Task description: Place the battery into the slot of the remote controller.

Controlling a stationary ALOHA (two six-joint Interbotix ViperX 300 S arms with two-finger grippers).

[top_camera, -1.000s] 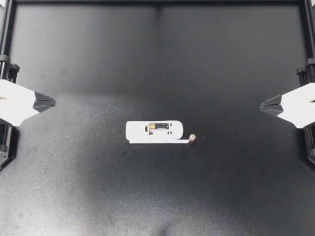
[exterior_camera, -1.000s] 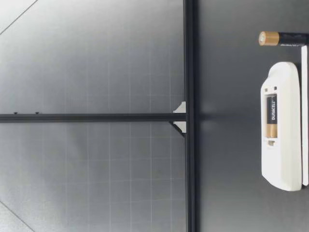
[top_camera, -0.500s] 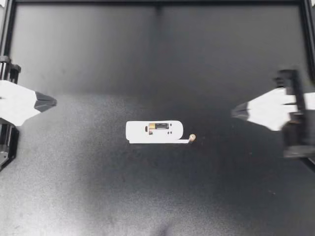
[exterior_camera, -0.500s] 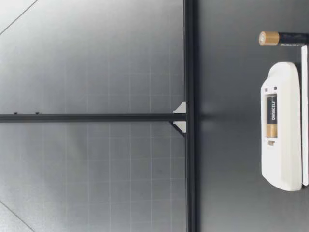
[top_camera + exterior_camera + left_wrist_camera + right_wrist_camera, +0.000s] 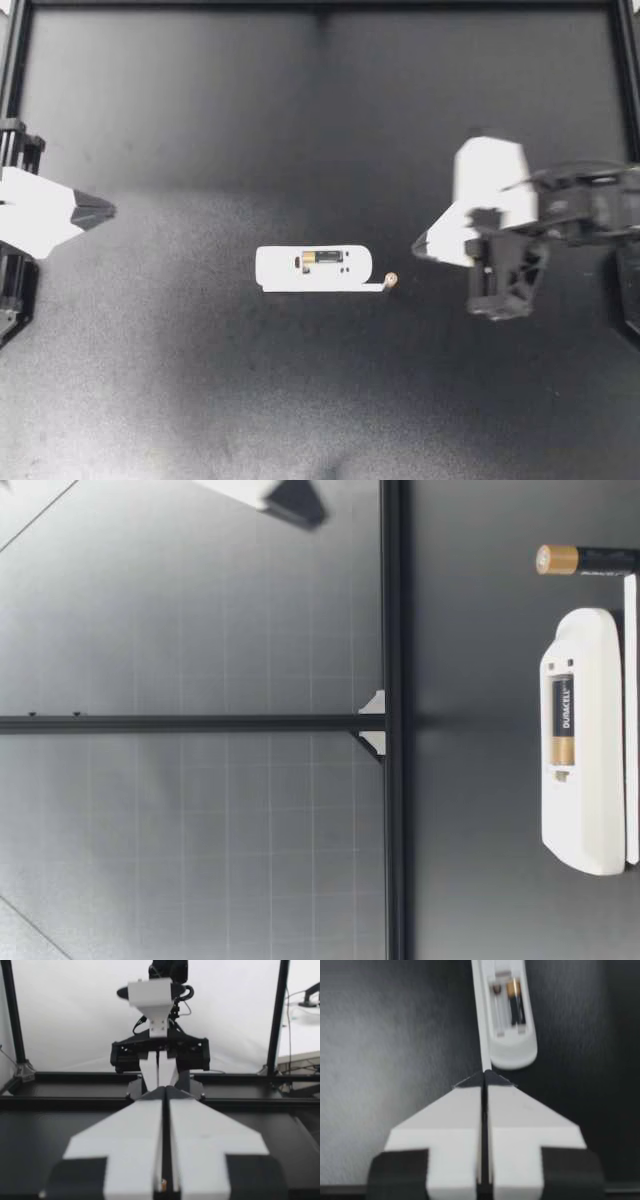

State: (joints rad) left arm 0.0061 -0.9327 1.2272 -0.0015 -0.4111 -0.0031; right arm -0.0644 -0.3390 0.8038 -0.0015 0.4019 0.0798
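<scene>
The white remote [image 5: 315,268] lies mid-table with its battery bay uncovered and one battery [image 5: 323,257] seated in it. A second, loose battery [image 5: 391,281] stands upright just off the remote's right end. My right gripper [image 5: 420,245] hovers shut and empty a little to the right of that battery. My left gripper [image 5: 105,210] stays shut at the left edge. In the right wrist view the remote [image 5: 510,1015] is straight ahead of the shut fingertips [image 5: 484,1074], with a bare groove beside the seated battery [image 5: 516,1002]. The loose battery [image 5: 585,560] also shows in the low view beside the remote [image 5: 582,740].
A thin white strip [image 5: 325,290] lies along the remote's near side. A black frame rail [image 5: 320,5] borders the dark table. A gripper tip [image 5: 290,500] hangs high above the table in the low view. My right arm [image 5: 159,1055] faces the left wrist camera.
My right arm has swung in from the right edge toward the remote and the loose battery, and its fingers have shut. The left arm, remote and batteries have not moved.
</scene>
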